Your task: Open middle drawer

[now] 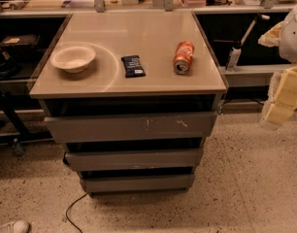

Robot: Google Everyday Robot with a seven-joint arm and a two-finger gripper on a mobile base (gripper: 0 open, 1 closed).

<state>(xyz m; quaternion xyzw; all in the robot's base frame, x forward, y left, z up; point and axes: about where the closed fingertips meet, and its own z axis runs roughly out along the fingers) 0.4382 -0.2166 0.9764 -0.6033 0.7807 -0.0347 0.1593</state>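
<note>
The middle drawer (134, 159) is the second of three flat grey fronts on a low cabinet at the centre of the camera view. It has no handle and tiny pale chips along its lower edge. Above it is the taller top drawer front (131, 126) with white scratch marks, and below it the slightly narrower bottom front (137, 182). All three fronts stand a little forward, with dark gaps above them. My gripper (283, 98), pale yellow, hangs at the right edge of the view. It is well to the right of the cabinet, higher than the cabinet top, and touches nothing.
On the glossy cabinet top (153, 33) are a white bowl (73, 58), a dark blue snack bar (133, 66) and an orange soda can (183, 57) lying on its side. A black cable (73, 210) trails on the speckled floor at front left. Benches and shelves stand behind.
</note>
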